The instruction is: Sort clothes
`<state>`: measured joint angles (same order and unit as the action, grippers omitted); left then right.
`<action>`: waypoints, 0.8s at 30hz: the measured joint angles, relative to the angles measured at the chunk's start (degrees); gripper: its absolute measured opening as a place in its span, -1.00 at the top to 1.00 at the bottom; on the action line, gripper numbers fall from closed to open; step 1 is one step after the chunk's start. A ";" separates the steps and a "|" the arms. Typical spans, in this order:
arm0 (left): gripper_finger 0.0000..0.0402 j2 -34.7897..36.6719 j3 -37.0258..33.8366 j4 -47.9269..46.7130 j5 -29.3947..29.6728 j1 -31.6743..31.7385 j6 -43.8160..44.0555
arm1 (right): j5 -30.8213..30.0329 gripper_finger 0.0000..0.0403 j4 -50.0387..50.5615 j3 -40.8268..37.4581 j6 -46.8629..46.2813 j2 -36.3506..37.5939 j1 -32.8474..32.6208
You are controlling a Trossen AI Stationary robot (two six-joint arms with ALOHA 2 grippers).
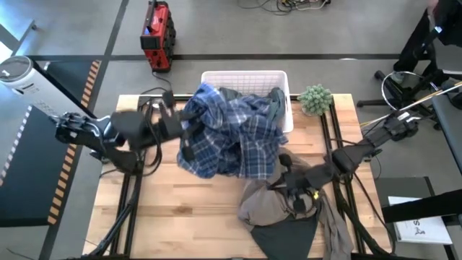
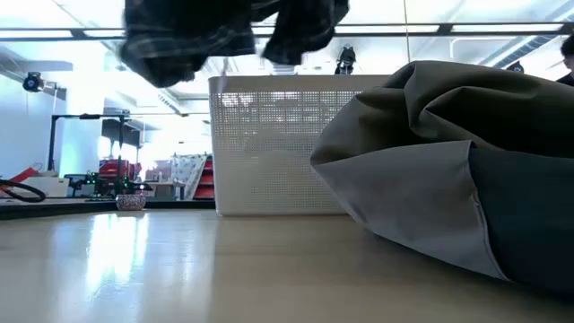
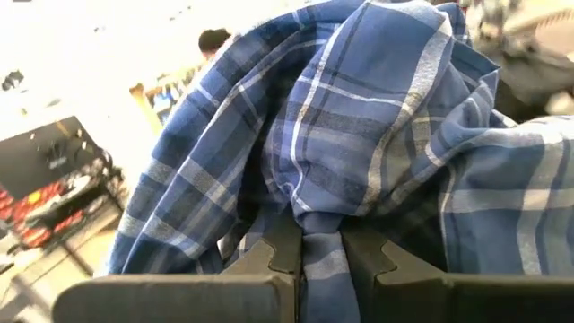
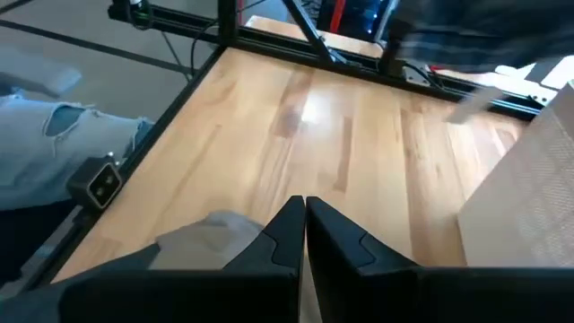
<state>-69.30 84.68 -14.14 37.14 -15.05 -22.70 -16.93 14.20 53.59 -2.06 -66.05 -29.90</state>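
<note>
The blue-white plaid shirt [image 1: 231,137] hangs bunched in the air in front of the white bin [image 1: 245,78]. My left gripper [image 1: 186,136], reaching in from the table's left, is shut on it. In the low view the shirt [image 2: 197,31] hangs clear of the tabletop. A taupe garment [image 1: 271,206] lies heaped at the near right, with a dark grey-green tee [image 1: 285,242] under its near edge. Above that heap my right gripper [image 1: 280,172] hovers, its fingers [image 4: 305,211] shut with nothing between them. Dark cloth [image 1: 274,101] lies in the bin. My left gripper pinches a bunched fold of the plaid shirt [image 3: 320,235] between its two fingers, several layers gathered together. The fingers point level, coming from the table's left. The shirt billows out past the fingers and hangs below them, lifted clear of the table.
A small potted plant [image 1: 315,99] stands to the right of the bin at the far edge. Bare wooden tabletop [image 1: 180,209] lies at the near left. A red device [image 1: 157,36] sits on the floor beyond the table.
</note>
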 joint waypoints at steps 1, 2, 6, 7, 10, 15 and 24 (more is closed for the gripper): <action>0.90 0.05 0.00 1.37 -2.95 2.15 -0.38 | -0.87 1.00 0.00 -0.07 -0.37 -0.22 -0.99; 0.90 0.09 0.00 2.78 -5.96 4.35 -0.57 | -1.48 1.00 0.11 -0.12 -0.91 -0.54 -1.96; 0.90 -0.25 0.00 7.93 -19.90 13.80 -0.63 | -4.21 1.00 -0.01 -0.14 -1.70 -2.34 -5.34; 0.90 -0.56 0.00 9.65 -23.31 16.16 -0.17 | -4.82 1.00 0.05 -0.14 -1.94 -2.83 -5.97; 0.90 -2.15 0.00 14.95 -32.50 23.15 2.42 | -6.07 1.00 -0.17 -0.14 -2.91 -4.36 -7.20; 0.90 -6.60 0.00 18.67 -40.89 32.26 6.73 | -6.26 1.00 -0.11 -0.14 -4.11 -6.75 -8.11; 0.90 -17.99 -0.04 27.69 -46.41 42.72 9.61 | -6.77 1.00 -0.14 -0.14 -4.73 -7.91 -8.41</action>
<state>-87.29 84.64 13.55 -9.26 27.67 -13.09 -23.70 14.06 53.45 -6.79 -73.95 -38.30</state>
